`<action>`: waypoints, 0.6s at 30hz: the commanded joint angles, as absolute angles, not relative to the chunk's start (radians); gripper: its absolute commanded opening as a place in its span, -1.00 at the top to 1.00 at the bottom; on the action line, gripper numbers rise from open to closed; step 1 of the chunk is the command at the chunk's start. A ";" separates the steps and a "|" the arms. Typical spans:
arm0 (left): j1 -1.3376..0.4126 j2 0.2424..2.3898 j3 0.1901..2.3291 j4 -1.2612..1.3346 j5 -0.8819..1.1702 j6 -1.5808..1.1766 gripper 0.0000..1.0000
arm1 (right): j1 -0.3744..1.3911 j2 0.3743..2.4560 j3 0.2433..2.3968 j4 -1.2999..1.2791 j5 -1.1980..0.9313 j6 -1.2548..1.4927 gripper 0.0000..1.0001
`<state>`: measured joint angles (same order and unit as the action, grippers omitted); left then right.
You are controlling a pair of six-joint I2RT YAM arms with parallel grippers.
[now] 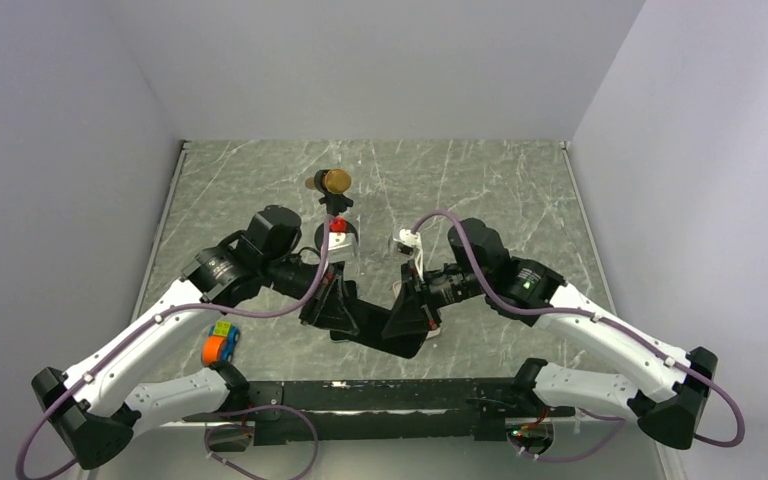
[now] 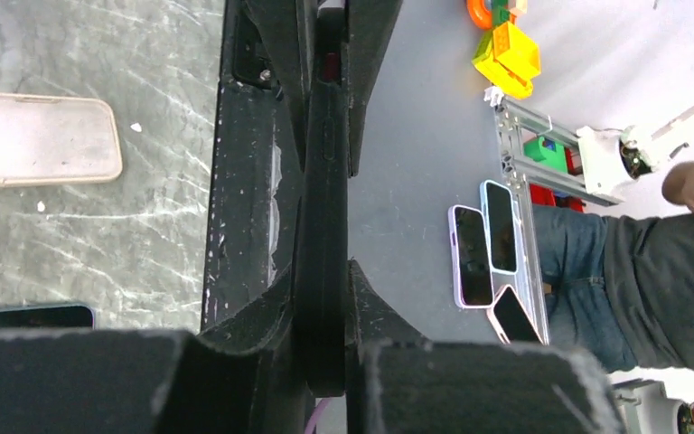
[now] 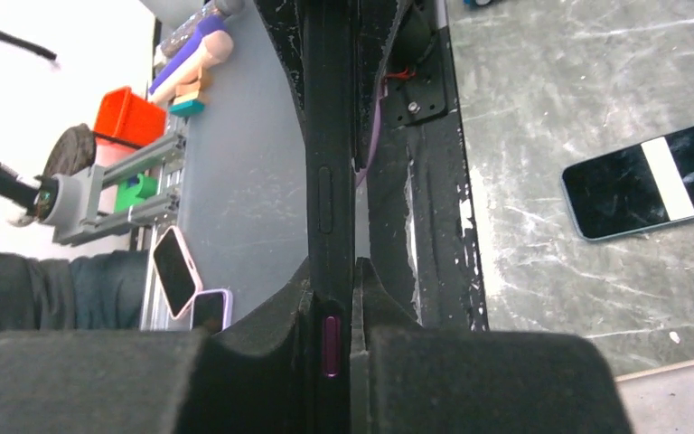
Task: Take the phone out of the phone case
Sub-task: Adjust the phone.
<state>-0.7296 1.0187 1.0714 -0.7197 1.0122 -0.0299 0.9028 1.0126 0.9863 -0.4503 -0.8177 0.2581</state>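
Both pincers are clamped on one dark case (image 1: 378,338), held edge-on: the left pincer (image 1: 335,310) pinches one end and the right pincer (image 1: 412,318) the other, so it spans between them. The phone looks to be inside yet, with only a purple sliver (image 3: 330,345) showing by the right fingers. I'd guess the two-ended hold is for flexing the case loose.

Tabletop: grey-green stone-look slab (image 1: 480,190) with white veins, smooth, faint sheen.
Held case: black slab-shaped phone case (image 2: 325,226), matt, rubbery-looking.
Left pads: left gripper's black pads (image 2: 99,380), coarse and grainy, edges worn pale.
Right pads: right gripper's black pads (image 3: 488,380), same rough grain.
Rail: black base rail (image 2: 244,181), matt, flecked with white scuffs.
Loose case, 10 o'clock in left wrist view: beige translucent rounded case (image 2: 36,140), smooth, dull.
Phone, 3 o'clock in right wrist view: dark glass-fronted phone (image 3: 651,185), glossy, mirror-like.
Arm shells: white plastic covers (image 1: 610,335), smooth, semi-gloss.
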 commanded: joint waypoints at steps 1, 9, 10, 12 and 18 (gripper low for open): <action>-0.725 0.944 1.106 -0.492 0.835 -0.095 0.63 | 0.922 0.941 0.962 -0.295 -0.762 0.374 1.00; -0.715 0.719 0.844 -0.186 0.294 -0.571 -0.79 | 0.917 0.714 0.806 0.029 -0.138 0.791 1.00; -0.715 0.695 0.801 -0.122 0.296 -0.622 -0.78 | 0.917 0.687 0.775 0.084 -0.092 0.830 1.00; -0.714 0.677 0.739 0.005 0.353 -0.697 -0.73 | 0.918 0.648 0.726 0.175 -0.027 0.881 1.00; -0.815 0.766 0.662 0.329 0.535 -0.826 -0.73 | 0.917 0.655 0.653 0.386 0.021 0.925 1.00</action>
